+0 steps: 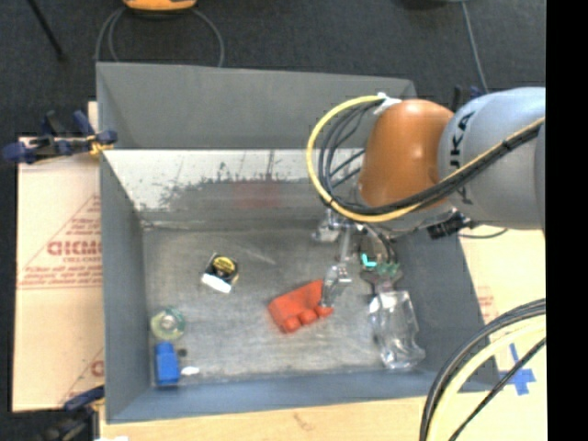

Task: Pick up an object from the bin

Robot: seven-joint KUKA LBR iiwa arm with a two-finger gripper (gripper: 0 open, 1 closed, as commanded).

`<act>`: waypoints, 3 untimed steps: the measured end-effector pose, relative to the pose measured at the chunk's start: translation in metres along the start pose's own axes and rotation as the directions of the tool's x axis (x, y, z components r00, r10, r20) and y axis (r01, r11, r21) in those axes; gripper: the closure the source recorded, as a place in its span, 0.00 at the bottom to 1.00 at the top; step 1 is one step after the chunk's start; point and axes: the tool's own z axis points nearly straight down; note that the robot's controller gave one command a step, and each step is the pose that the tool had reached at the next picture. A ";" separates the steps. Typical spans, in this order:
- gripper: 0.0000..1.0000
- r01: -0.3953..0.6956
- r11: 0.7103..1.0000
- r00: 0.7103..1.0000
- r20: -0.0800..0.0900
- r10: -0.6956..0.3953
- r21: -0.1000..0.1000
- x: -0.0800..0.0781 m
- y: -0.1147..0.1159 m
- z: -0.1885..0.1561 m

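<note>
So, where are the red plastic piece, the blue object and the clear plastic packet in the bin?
red plastic piece (296, 310): camera view, middle of its top face.
blue object (166, 365): camera view, middle of its body.
clear plastic packet (397, 336): camera view, its crinkled middle.

One camera looks down into my bin (257, 108) from above, tilted toward its far wall, framing four walls; my arm (501, 159) enters from the right.

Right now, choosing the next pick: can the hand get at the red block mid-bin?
Probably yes: the hand hangs at the right end of the red block, nothing lying on it.
</note>
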 end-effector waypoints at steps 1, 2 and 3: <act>0.00 0.210 0.978 0.978 0.002 -0.210 0.000 0.057 0.015 0.057; 1.00 0.210 0.978 0.978 0.007 -0.210 0.002 0.055 0.015 0.055; 1.00 0.531 0.847 0.847 0.011 -0.531 0.007 0.051 0.006 -0.074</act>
